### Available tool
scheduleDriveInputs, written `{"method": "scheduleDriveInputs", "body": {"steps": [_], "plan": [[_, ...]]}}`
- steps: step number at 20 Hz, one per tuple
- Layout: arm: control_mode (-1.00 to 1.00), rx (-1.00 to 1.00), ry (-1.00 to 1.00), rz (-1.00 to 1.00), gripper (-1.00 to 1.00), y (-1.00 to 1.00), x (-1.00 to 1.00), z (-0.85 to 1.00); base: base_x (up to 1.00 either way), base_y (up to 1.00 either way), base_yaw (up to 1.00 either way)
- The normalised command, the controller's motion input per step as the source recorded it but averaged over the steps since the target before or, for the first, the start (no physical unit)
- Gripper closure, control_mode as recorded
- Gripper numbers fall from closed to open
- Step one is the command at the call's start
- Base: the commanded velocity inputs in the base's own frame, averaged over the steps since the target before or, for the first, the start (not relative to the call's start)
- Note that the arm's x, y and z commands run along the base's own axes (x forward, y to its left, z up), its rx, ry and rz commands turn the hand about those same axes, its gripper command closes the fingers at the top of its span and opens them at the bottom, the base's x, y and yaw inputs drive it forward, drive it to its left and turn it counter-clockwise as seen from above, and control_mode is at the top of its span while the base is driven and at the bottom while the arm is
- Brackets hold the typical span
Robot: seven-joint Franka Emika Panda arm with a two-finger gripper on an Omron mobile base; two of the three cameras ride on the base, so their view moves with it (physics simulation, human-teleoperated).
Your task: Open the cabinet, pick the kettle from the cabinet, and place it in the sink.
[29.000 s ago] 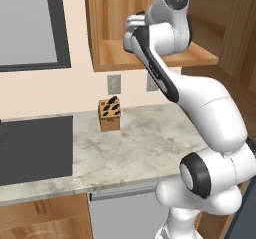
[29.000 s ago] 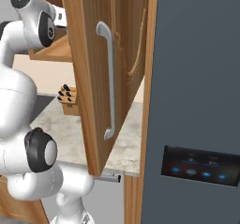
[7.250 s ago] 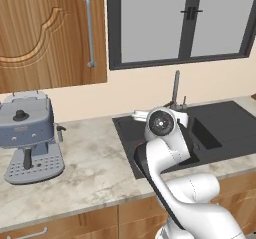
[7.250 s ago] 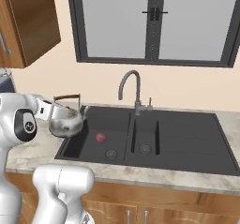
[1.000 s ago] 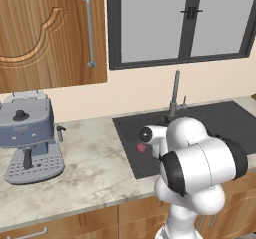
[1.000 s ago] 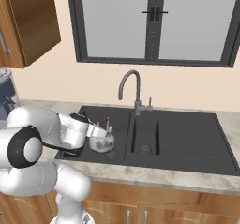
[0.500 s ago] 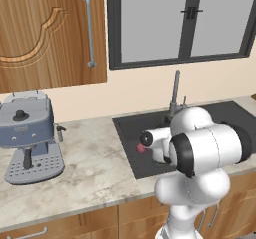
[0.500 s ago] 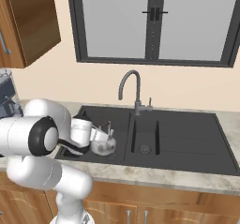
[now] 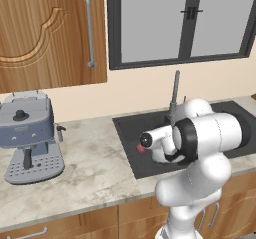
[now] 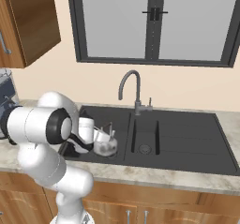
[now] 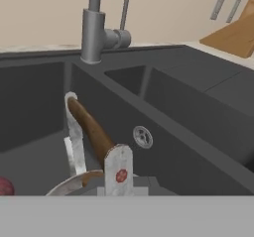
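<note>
The claw, clamped on the kettle by its handle, has stayed at about the same height over the last second, and the kettle now sits down inside the sink, left of the faucet; only release remains. One kettle, one sink, one faucet, one small red object beside the kettle.

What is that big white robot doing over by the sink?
The white robot arm is putting a small silver kettle into the black sink. Its gripper is shut on the kettle's arched handle, and the kettle is low inside the left basin, next to the grey faucet. A small red thing sits in the basin beside it. On the counter to the left stands a blue-grey espresso machine. The kettle has not been let go yet.
</note>
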Motion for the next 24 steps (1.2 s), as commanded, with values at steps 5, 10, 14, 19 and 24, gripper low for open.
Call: {"method": "scheduleDriveInputs", "body": {"steps": [5, 10, 14, 19, 24], "plan": [[-1.0, 0.0, 0.0, -0.01, 1.0, 0.0, 0.18, -0.09, 0.0, 0.0, 0.0], [-1.0, 0.0, 0.0, 0.0, 1.0, 0.0, 0.18, -0.09, 0.0, 0.0, 0.0], [-1.0, 0.0, -0.04, 0.0, 1.0, 0.0, 0.14, -0.1, 0.0, 0.0, 0.0], [-1.0, 0.02, -0.07, 0.0, 1.0, 0.0, 0.15, -0.08, 0.0, 0.0, 0.0], [-1.0, 0.05, -0.1, 0.0, 1.0, -0.02, 0.1, -0.1, 0.0, 0.0, 0.0]]}}
